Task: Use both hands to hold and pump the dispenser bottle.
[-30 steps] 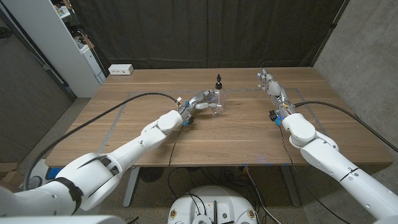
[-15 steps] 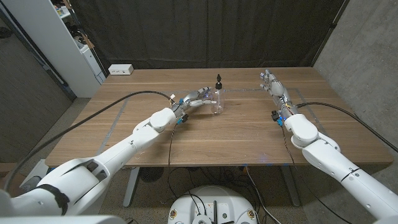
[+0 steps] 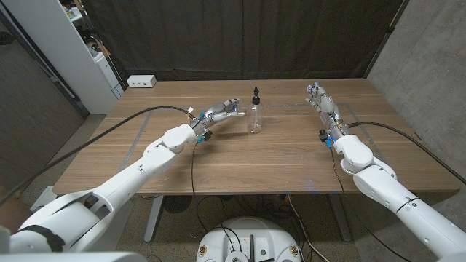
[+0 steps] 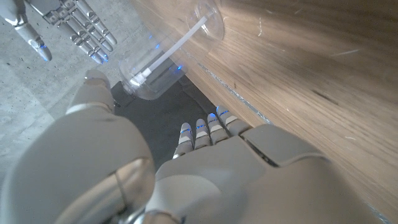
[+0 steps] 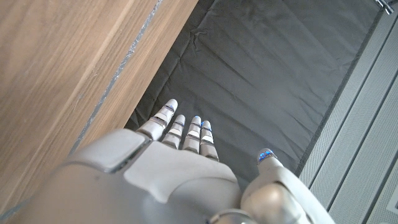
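A clear dispenser bottle (image 3: 255, 118) with a black pump top stands upright at the middle back of the wooden table (image 3: 240, 164). My left hand (image 3: 220, 112) hovers just to its left with the fingers stretched toward it, a small gap between them, holding nothing. In the left wrist view the bottle (image 4: 166, 57) lies just beyond my left hand's fingertips (image 4: 205, 127). My right hand (image 3: 321, 100) stands open far to the bottle's right near the table's back edge, fingers straight. My right hand (image 5: 165, 171) reaches out over the table toward the dark curtain.
A white box (image 3: 141, 81) lies at the table's back left corner. A white cabinet (image 3: 65, 51) stands off the table to the left. Grey tape lines (image 3: 138, 138) mark the tabletop. A dark curtain (image 3: 240, 36) hangs behind.
My left hand drew back from the bottle to the left, fingers opening. The bottle stays upright in place. My right hand drifted slightly to the right.
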You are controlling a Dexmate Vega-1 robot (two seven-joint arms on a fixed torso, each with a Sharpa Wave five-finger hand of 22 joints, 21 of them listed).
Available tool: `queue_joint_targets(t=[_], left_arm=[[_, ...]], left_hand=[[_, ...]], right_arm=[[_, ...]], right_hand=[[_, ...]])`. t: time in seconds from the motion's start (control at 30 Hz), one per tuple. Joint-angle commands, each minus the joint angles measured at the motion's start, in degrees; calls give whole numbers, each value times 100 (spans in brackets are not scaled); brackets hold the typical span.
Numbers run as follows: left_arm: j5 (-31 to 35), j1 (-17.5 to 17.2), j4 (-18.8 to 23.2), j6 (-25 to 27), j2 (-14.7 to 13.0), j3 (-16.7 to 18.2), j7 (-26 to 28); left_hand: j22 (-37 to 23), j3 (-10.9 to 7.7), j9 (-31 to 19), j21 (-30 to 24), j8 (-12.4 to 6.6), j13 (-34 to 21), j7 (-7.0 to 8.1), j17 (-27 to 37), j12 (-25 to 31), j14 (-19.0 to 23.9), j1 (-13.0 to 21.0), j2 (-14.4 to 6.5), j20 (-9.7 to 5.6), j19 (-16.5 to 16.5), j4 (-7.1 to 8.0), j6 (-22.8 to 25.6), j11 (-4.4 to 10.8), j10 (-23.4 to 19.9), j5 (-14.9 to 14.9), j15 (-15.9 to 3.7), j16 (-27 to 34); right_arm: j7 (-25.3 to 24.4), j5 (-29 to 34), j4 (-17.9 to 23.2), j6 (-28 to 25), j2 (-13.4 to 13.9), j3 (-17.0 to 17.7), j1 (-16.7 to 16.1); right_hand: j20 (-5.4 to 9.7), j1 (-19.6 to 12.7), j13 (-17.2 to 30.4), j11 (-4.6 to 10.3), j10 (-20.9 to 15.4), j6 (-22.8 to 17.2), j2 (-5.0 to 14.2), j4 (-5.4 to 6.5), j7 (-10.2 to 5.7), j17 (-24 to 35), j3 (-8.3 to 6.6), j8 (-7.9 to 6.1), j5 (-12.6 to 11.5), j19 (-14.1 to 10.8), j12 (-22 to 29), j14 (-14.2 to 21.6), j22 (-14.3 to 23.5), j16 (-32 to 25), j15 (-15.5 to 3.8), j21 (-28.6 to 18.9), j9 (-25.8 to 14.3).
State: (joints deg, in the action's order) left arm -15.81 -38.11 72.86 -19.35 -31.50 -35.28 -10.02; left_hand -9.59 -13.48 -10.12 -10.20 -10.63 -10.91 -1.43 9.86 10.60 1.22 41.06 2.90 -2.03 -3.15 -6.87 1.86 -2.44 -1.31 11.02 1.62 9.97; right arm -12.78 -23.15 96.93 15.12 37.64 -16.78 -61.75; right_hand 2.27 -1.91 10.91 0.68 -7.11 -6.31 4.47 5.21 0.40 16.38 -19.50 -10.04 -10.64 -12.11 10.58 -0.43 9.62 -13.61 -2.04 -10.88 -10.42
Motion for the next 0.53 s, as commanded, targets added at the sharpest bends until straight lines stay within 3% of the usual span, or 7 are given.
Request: queue_joint_targets(t=[0.03, 0.23, 0.33, 0.53], left_arm=[[-552, -238, 136, -304, -276, 380, -334], [-746, -546, 250, -347, -343, 605, -93], [-855, -609, 146, -452, -243, 684, 0], [-950, -597, -116, -652, -37, 739, 72]], left_hand=[[-16, -10, -13, -33, -13, 0, -1, 16, 22, -24, -122, -39, -335, -29, 49, 16, 25, 40, -22, -54, 29], [-17, 1, -13, -40, -19, 9, 16, 22, 28, -45, -244, -108, -340, -26, 104, 40, 21, 46, -34, -52, 33], [-21, 1, -11, -46, -32, 20, 21, 39, 38, -57, -481, -309, -334, -13, 235, 103, 59, 52, -53, -63, 51], [-22, -12, -9, -53, -50, 26, 21, 34, 53, -38, -575, -424, -350, -17, 278, 182, 105, 28, -62, -83, 61]], right_arm=[[362, -487, -596, 797, -409, 40, 97], [455, -561, -840, 908, -520, -2, 206], [649, -740, -1106, 1120, -664, -25, 290], [735, -861, -1287, 1114, -712, -46, 339]], right_hand=[[28, 75, 8, -2, 98, 106, 339, 61, -2, 13, -13, 22, -54, 65, -20, -77, 6, 42, -67, 26, 9], [33, 91, 5, -7, 119, 139, 341, 89, 24, 14, -13, 11, -59, 89, -13, -100, 6, 53, -72, 30, 13], [34, 95, 3, -2, 122, 158, 340, 100, 28, 13, -14, 6, -62, 100, -8, -101, 5, 56, -66, 31, 15], [40, 80, 0, 1, 96, 151, 339, 102, 15, 2, -28, -13, -69, 98, 13, -69, 5, 52, -102, 25, 18]])
